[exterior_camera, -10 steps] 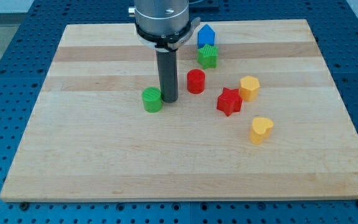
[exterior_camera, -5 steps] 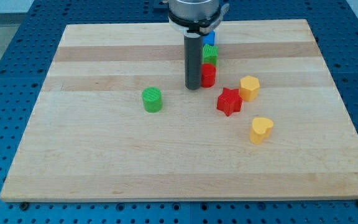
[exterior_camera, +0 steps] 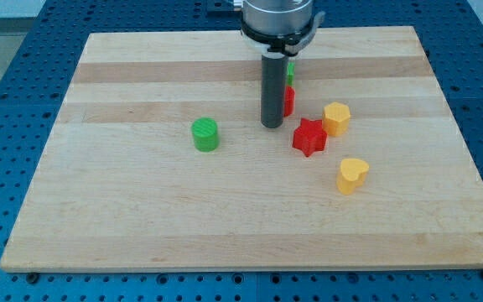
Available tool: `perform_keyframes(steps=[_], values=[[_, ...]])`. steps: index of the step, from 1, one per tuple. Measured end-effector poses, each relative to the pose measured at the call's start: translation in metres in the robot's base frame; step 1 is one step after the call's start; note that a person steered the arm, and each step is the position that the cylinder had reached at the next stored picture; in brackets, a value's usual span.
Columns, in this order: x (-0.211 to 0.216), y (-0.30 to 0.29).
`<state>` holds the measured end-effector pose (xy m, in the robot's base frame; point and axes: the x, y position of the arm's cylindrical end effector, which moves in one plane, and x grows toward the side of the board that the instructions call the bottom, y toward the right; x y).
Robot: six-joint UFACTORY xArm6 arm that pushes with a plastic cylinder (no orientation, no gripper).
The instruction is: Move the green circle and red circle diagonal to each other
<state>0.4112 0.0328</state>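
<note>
My tip [exterior_camera: 272, 126] rests on the wooden board [exterior_camera: 141, 210] just below centre-top of the frame, right beside the red circle [exterior_camera: 288, 101], which peeks out on the rod's right edge and is mostly hidden behind it. There are no fingers here to be apart or together, only the plain rod. The green circle [exterior_camera: 205, 134] sits alone to the left of centre, well apart from the tip.

To do this step well, I judge the tip should press the red circle squarely through its middle (a glancing touch would roll it aside) and steer clear of the red star [exterior_camera: 309, 137] just to the lower right.

No brand, label or writing can be read anywhere.
</note>
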Motion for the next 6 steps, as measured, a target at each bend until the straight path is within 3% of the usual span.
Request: perform_keyframes(steps=[6], values=[[-0.020, 0.009]])
